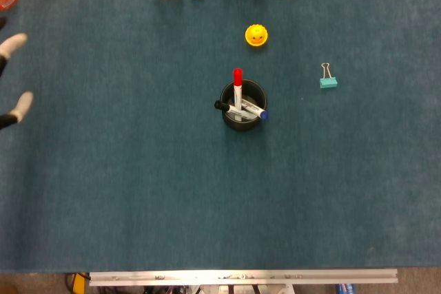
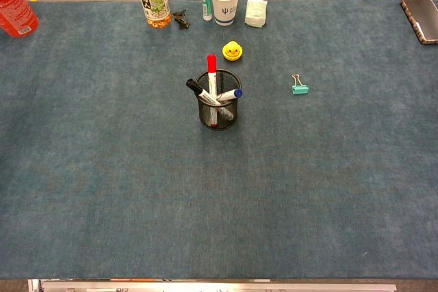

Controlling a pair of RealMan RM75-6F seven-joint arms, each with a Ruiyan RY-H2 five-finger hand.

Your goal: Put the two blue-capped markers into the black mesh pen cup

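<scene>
The cup [image 2: 219, 109] stands mid-surface [image 2: 137, 189] with markers poking out: one blue-capped marker [image 2: 231, 94] leans right, a red one [image 2: 211, 73] upright. Only pale fingertips [image 1: 12, 45] of the left hand [image 1: 8, 80] show at the edge, spread, holding nothing. Right hand is out of sight.
</scene>
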